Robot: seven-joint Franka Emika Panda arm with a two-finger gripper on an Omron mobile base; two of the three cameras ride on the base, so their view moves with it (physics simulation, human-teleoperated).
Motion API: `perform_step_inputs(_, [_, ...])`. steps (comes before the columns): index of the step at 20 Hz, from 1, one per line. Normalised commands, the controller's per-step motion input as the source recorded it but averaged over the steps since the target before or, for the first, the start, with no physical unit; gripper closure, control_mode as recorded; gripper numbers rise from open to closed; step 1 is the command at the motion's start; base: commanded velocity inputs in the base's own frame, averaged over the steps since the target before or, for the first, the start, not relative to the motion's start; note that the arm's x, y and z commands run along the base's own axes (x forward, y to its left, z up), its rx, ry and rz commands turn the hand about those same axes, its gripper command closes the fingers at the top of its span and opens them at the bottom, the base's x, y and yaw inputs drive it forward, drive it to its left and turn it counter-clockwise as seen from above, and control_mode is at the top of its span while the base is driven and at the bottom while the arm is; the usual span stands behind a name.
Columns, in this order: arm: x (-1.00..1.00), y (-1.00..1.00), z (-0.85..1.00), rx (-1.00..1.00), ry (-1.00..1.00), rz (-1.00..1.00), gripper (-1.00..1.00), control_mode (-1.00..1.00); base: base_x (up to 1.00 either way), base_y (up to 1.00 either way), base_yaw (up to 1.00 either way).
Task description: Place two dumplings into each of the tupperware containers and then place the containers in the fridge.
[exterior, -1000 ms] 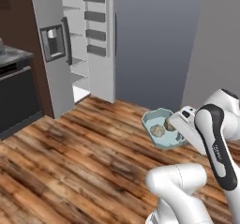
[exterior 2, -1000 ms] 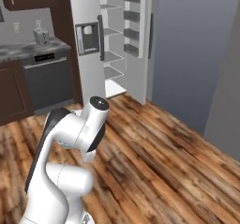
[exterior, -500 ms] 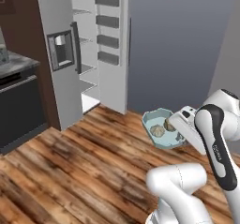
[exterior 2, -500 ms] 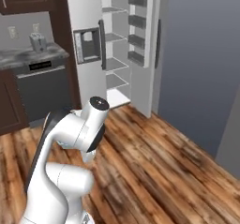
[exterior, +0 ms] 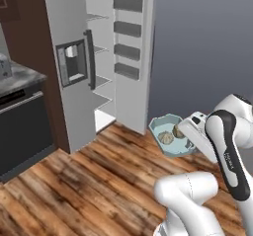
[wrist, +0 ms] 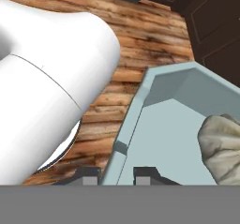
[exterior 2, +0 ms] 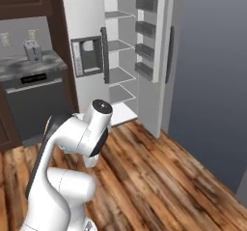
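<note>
The gripper (wrist: 116, 175) is clenched on the rim of the pale blue-teal tupperware container (exterior: 170, 135), held above the wood floor with two dumplings (exterior: 167, 137) inside — that filling looks done. The fridge (exterior: 106, 62) stands open to the left, its white shelves bare — shelving this container remains.

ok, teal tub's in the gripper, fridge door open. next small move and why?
Probably carry on toward the fridge. The gripper is shut on the rim of the teal tub, two dumplings inside, held over the wood floor, short of the white shelves.
</note>
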Motion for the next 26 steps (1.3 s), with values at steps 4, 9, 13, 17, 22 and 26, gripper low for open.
perform_step_inputs(4, [0.0, 0.0, 0.0, 0.0, 0.0, 0.0, 1.0, 1.0, 1.0, 0.0, 0.04])
perform_step_inputs(9, [0.0, 0.0, 0.0, 0.0, 0.0, 0.0, 1.0, 1.0, 1.0, 0.0, 0.05])
perform_step_inputs(13, [0.0, 0.0, 0.0, 0.0, 0.0, 0.0, 1.0, 1.0, 1.0, -0.01, 0.05])
perform_step_inputs(17, [0.0, 0.0, 0.0, 0.0, 0.0, 0.0, 1.0, 1.0, 1.0, 0.0, 0.04])
perform_step_inputs(22, [0.0, 0.0, 0.0, 0.0, 0.0, 0.0, 1.0, 1.0, 1.0, -0.03, 0.03])
perform_step_inputs(26, [0.0, 0.0, 0.0, 0.0, 0.0, 0.0, 1.0, 1.0, 1.0, -0.22, 0.02])
